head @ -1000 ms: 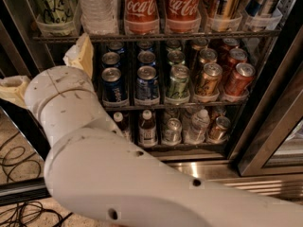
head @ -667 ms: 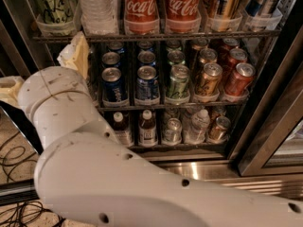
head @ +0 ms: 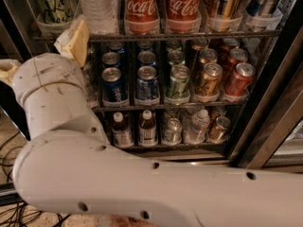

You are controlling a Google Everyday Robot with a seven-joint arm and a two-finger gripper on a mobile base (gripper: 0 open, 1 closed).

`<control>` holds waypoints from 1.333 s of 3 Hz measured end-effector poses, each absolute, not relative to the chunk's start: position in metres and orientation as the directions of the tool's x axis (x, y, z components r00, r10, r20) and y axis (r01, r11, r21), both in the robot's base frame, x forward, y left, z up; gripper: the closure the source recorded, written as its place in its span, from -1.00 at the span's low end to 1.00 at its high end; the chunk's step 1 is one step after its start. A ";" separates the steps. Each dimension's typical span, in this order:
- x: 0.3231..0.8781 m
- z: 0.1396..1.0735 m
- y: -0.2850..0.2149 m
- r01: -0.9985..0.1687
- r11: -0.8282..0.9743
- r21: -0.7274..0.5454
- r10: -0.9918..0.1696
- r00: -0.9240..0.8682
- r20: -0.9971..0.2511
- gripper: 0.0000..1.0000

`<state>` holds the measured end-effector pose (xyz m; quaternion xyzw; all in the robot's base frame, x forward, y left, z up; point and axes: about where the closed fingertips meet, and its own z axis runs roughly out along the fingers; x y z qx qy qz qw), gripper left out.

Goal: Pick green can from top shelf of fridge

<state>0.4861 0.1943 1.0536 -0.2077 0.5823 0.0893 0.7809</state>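
Observation:
The tall pale-green can (head: 51,4) with black script stands at the left end of the top shelf (head: 189,35) of the fridge (head: 265,141), its top cut off by the frame. My gripper (head: 40,56) is at the left, just below and in front of that shelf. Its cream fingers are spread wide: one fingertip (head: 73,38) sits in front of the shelf edge at the can's lower right, the other (head: 7,72) is at the far left. It is open and holds nothing. My white arm (head: 142,183) fills the foreground and hides the fridge's lower left.
A clear water bottle (head: 97,8) stands right of the green can, then two red Coca-Cola cans (head: 140,8). The middle rack (head: 156,105) holds several short blue, green, orange and red cans. Bottles (head: 122,129) stand on the bottom rack. Black cables (head: 9,145) lie on the floor.
The gripper has risen a little and shifted left, so its upper fingertip is now closer to the green can. The arm's elbow has swung left with it.

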 end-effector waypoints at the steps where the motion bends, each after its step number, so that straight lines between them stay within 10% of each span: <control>1: 0.496 1.067 0.195 -0.323 0.917 -0.235 -0.111 0.360 -0.927 -1.00; 4: 0.494 1.070 0.194 -0.295 0.925 -0.239 -0.117 0.376 -0.919 -0.74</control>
